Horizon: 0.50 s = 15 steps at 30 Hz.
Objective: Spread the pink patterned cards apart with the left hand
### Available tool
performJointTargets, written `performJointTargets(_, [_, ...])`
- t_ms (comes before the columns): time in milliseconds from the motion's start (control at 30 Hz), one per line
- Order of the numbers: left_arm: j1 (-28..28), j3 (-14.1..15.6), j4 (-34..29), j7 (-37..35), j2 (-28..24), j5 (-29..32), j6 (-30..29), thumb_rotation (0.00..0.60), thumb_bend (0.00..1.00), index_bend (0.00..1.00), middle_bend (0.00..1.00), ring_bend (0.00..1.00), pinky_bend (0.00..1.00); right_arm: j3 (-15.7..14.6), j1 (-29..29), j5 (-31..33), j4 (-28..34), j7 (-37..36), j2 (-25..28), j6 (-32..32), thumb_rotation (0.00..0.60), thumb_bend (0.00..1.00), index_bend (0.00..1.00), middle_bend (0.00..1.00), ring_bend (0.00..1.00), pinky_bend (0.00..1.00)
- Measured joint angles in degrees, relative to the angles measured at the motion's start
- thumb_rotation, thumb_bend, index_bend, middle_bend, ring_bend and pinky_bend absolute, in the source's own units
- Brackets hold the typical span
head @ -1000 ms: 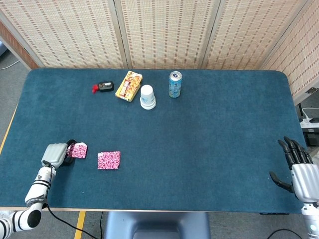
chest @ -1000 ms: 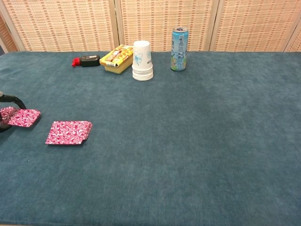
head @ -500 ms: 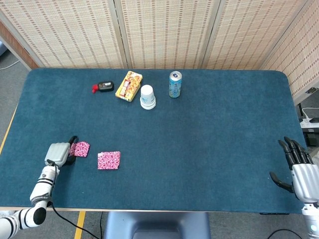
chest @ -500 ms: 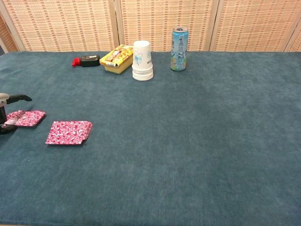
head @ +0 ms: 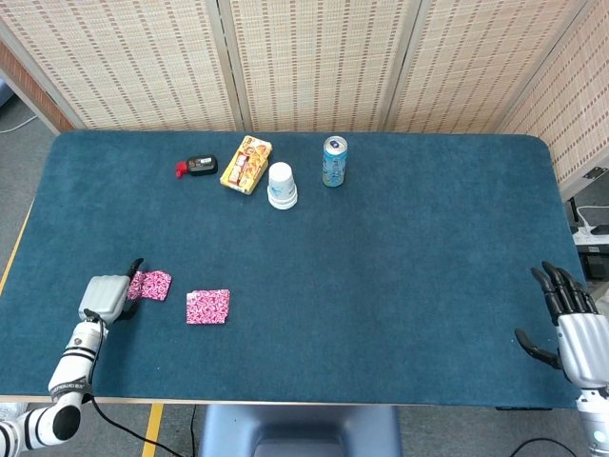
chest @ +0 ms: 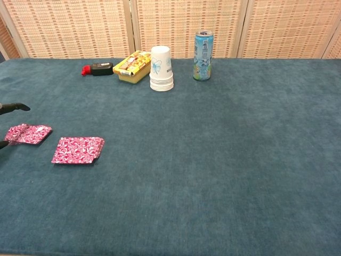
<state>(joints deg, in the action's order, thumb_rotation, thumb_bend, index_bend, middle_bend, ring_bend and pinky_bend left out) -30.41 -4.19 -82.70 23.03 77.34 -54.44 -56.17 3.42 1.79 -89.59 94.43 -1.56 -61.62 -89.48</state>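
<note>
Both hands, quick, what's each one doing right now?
Left hand: touching the left pink card pile; whether it grips it cannot be told.
Right hand: open, holding nothing.

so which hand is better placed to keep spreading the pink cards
Left. The left hand sits right beside the smaller pink pile, with the other pink cards just past it. The right hand hovers at the table's far right edge, away from both.

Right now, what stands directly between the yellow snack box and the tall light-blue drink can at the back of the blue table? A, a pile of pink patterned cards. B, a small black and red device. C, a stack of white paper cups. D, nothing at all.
C: the stack of white paper cups stands between the yellow snack box and the tall light-blue drink can.
</note>
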Motion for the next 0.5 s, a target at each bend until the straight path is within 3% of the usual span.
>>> performJointTargets(300, [1.72,1.41,-17.07,0.19,-6.18,-4.60,-3.54,0.600,0.42,0.00,1.00,1.00,1.00,0.15,0.37,0.21,0.17,1.21,-0.37,0.46,0.600,0.20,0.00,0.00,0.00,0.14])
performJointTargets(500, [1.29,1.67,-19.58,0.96,-4.15,-5.10,-3.64,0.600,0.42,0.00,1.00,1.00,1.00,0.25,0.49,0.15,0.20,0.97,-0.31,0.46,0.600,0.20,0.00,0.00,0.00,0.14])
